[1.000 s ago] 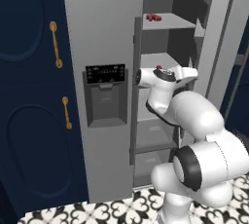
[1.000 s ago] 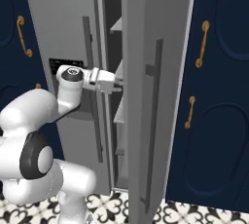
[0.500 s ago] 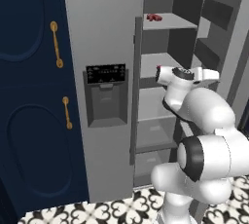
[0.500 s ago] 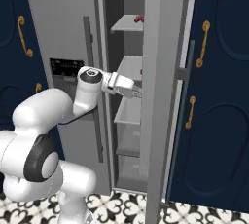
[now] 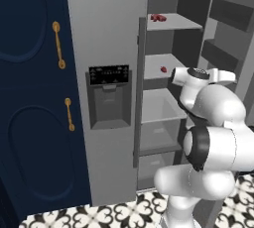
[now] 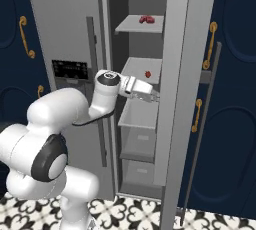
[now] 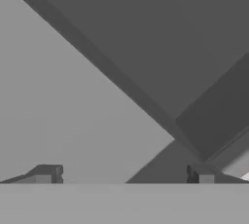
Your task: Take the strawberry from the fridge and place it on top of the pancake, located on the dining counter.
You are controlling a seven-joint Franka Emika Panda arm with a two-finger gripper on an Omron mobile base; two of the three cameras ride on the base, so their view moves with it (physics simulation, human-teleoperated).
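Pushing the fridge [image 6: 75, 29] door further open, I hold my gripper [image 6: 155, 95] wide open, empty, at the door's inner side.

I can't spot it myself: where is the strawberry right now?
The strawberry sits on the fridge's second shelf, below the shelf holding the dark-red item, farther back and to the left of the open gripper.

navy cabinets [image 5: 34, 123], apparently patterned floor [image 5: 99, 217]
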